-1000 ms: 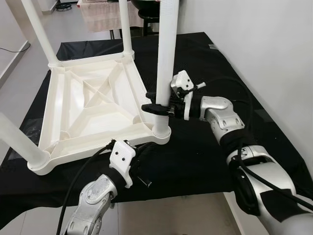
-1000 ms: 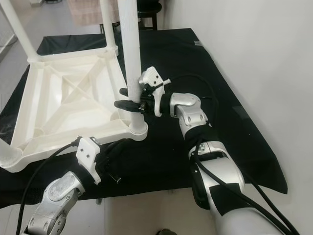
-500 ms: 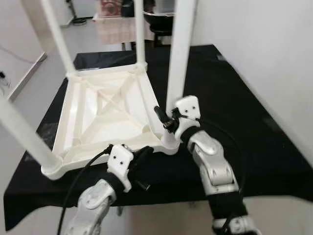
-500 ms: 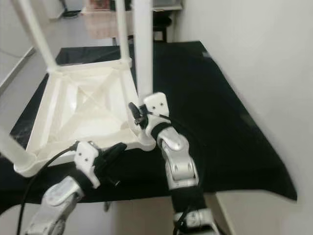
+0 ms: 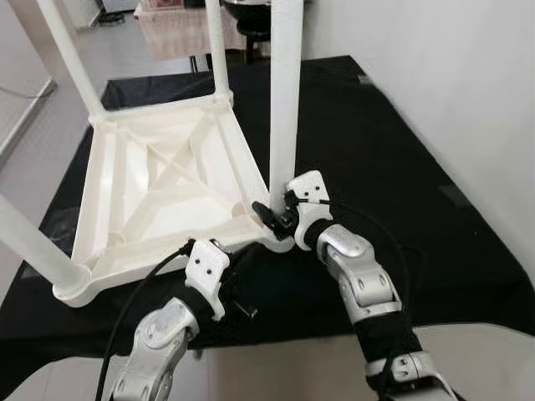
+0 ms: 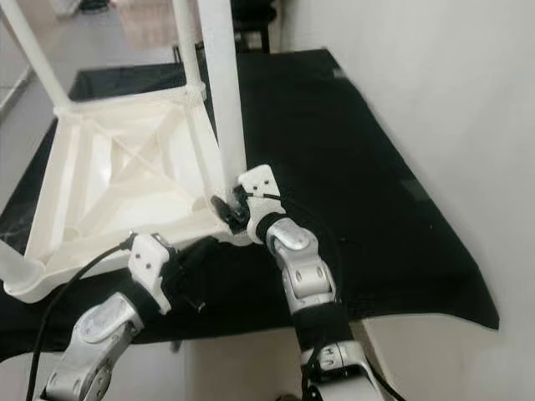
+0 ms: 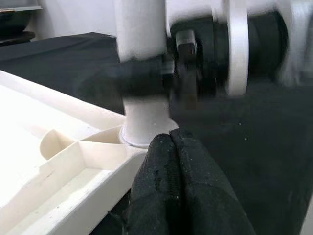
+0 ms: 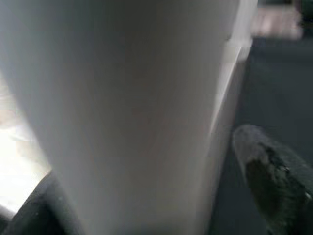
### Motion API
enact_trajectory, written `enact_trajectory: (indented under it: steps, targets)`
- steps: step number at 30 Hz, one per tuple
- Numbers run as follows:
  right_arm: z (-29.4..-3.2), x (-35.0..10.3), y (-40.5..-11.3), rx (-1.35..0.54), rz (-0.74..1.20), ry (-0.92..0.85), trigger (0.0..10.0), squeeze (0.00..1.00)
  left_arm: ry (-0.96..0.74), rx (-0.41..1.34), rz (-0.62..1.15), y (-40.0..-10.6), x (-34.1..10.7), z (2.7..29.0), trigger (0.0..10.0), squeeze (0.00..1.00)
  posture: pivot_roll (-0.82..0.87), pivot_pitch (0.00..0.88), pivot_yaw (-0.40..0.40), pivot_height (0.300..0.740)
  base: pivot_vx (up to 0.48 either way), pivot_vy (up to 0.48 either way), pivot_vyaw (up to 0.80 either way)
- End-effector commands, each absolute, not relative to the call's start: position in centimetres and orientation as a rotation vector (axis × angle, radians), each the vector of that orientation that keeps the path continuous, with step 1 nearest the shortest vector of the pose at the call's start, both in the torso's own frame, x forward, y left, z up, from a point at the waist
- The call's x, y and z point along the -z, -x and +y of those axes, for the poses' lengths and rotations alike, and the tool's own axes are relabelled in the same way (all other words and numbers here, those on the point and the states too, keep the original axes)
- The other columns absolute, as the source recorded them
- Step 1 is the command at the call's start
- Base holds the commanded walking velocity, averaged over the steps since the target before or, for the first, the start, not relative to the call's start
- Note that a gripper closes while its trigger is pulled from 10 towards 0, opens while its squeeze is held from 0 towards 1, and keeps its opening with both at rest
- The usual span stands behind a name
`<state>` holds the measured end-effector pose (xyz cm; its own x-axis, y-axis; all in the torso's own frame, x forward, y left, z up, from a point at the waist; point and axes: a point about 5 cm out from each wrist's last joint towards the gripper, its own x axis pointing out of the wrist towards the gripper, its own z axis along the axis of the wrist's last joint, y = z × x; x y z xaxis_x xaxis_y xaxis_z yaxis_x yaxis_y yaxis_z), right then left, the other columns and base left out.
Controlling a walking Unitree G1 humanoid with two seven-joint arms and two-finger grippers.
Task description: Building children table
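A white plastic children's table (image 5: 109, 192) lies upside down on black cloth, its legs standing up. My right gripper (image 5: 269, 214) is at the foot of the near right leg (image 5: 284, 100), just above its socket, open around the leg. In the right wrist view the leg (image 8: 132, 107) sits between the fingers, one fingertip (image 8: 271, 181) beside it. My left gripper (image 7: 171, 139) is shut and empty. It lies low on the cloth at the table's near rim (image 7: 73, 186), pointing at that same corner socket (image 7: 144, 132).
Black cloth (image 5: 401, 167) covers the work surface, with free room to the right of the table. A white wall (image 5: 451, 75) runs along the right side. The cloth's front edge (image 5: 318, 334) is close to me. Furniture (image 5: 175, 25) stands at the back.
My right gripper has gone down the near right leg from a hand's width above the socket to its foot, and the arm has folded in closer. The camera shifted. The left gripper stayed.
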<state>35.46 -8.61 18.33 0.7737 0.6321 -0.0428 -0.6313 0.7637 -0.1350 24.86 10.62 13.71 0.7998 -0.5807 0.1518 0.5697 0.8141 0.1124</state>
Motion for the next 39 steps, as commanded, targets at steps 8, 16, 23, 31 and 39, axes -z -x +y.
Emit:
enact_trajectory:
  steps: [8, 16, 23, 31, 39]
  targets:
    - [-8.1, -20.2, -36.6, -1.087, -0.067, 0.209, 7.1, 0.0, -0.066, 0.613, -0.159, -24.7, -13.2, 10.5, 10.0, 0.0, 0.06, 0.103, -0.022, 0.74, 0.0, 0.0, 0.0]
    - [-8.7, -21.0, -37.8, -1.142, -0.052, 0.208, 0.0, 0.0, -0.066, 0.616, -0.157, -24.5, -13.1, 10.4, 10.0, 0.0, 0.07, 0.105, -0.024, 0.74, 0.0, 0.0, 0.0]
    - [-9.7, -19.9, -37.5, -1.144, -0.05, 0.184, 0.0, 0.0, -0.065, 0.616, -0.158, -24.5, -13.2, 10.4, 10.0, 0.0, 0.07, 0.109, -0.028, 0.74, 0.0, 0.0, 0.0]
    - [-8.7, -14.3, -35.3, -0.524, 0.106, 0.114, 0.0, 0.0, -0.069, 0.613, -0.157, -24.5, -13.2, 10.6, 10.0, 0.0, 0.07, 0.115, -0.013, 0.74, 0.0, 0.0, 0.0]
    - [-5.1, -16.2, -34.7, -0.517, 0.016, 0.063, 10.0, 0.0, -0.063, 0.619, -0.156, -24.8, -13.2, 11.0, 10.0, 0.0, 0.07, 0.09, -0.019, 0.74, 0.0, 0.0, 0.0]
